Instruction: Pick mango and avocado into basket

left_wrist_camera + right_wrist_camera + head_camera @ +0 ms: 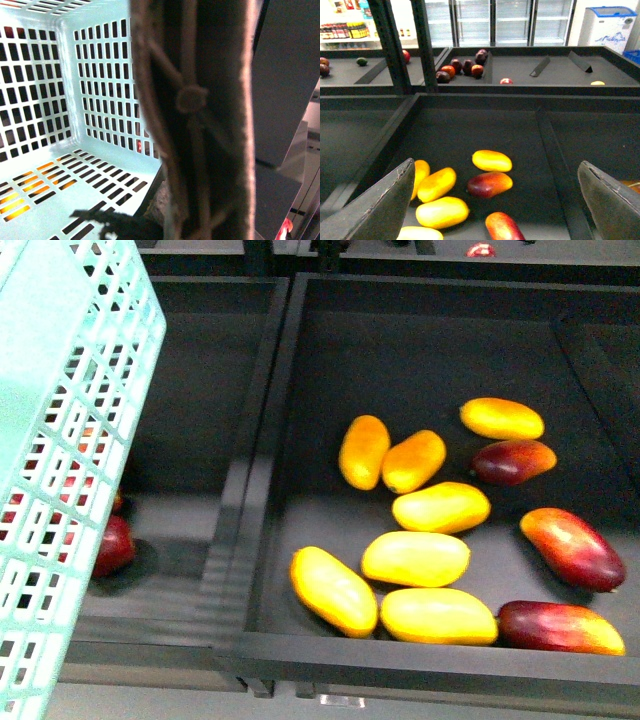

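Observation:
Several yellow mangoes lie in a black bin (300, 370); one mango (415, 558) is in the middle near the front, and another mango (491, 160) shows in the right wrist view. Red-skinned mangoes (571, 548) lie at the bin's right. The teal basket (70, 440) hangs raised at the far left. My left gripper is shut on its grey-brown handle (200, 125); its fingers are hidden. The basket floor (65, 200) is bare. My right gripper (495, 165) is open above the mangoes. A small dark green fruit (362, 61), perhaps the avocado, lies in a far bin.
A black divider wall (255, 470) separates the mango bin from a left bin holding red fruit (115, 545) behind the basket. A slanted divider (600, 380) crosses the right end. Farther bins hold red and dark fruit (465, 67). Glass-door fridges stand behind.

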`<state>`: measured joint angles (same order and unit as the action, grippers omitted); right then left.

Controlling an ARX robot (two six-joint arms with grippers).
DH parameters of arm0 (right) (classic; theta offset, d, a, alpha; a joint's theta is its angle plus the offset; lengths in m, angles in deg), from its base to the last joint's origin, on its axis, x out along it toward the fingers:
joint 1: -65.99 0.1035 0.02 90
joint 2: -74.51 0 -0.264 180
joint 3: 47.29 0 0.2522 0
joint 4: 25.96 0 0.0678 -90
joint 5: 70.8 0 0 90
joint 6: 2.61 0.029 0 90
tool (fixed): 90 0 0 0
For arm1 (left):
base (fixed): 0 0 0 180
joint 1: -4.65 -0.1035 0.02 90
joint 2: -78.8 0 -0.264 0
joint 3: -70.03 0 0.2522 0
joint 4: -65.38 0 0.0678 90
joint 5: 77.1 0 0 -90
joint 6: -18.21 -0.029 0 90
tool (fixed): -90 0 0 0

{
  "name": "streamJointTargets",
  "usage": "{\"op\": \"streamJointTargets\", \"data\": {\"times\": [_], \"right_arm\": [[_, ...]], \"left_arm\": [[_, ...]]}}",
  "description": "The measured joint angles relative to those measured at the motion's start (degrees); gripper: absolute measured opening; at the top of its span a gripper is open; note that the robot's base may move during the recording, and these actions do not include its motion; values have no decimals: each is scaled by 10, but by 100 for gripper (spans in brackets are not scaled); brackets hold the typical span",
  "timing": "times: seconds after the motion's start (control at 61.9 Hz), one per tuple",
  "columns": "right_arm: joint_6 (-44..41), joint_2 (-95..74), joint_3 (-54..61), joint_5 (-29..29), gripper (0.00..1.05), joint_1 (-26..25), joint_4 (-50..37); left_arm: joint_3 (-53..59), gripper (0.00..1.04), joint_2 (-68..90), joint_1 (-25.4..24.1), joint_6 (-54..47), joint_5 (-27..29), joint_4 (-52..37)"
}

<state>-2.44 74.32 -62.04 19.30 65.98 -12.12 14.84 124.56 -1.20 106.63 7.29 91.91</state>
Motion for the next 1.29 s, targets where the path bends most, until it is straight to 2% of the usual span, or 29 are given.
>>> {"op": "streamJointTargets", "data": {"times": [0.711, 0.872, 1.131, 1.163, 1.228, 1.292], "right_arm": [[0, 0, 0, -3, 96, 0, 0], [0, 0, 0, -5, 96, 0, 0], [0, 0, 0, -3, 96, 0, 0], [0, 0, 0, -3, 96, 0, 0], [0, 0, 0, -2, 96, 0, 0], [0, 0, 0, -2, 96, 0, 0]], "left_arm": [[-1, 4, 1, 0, -3, 2, 0], [-1, 4, 0, -5, -12, 22, 0], [-1, 4, 0, -2, -4, -7, 1], [-9, 4, 6, -5, -18, -20, 23], [-67, 4, 42, -9, -105, -64, 143], [-118, 4, 87, 5, -228, -87, 222]]}}
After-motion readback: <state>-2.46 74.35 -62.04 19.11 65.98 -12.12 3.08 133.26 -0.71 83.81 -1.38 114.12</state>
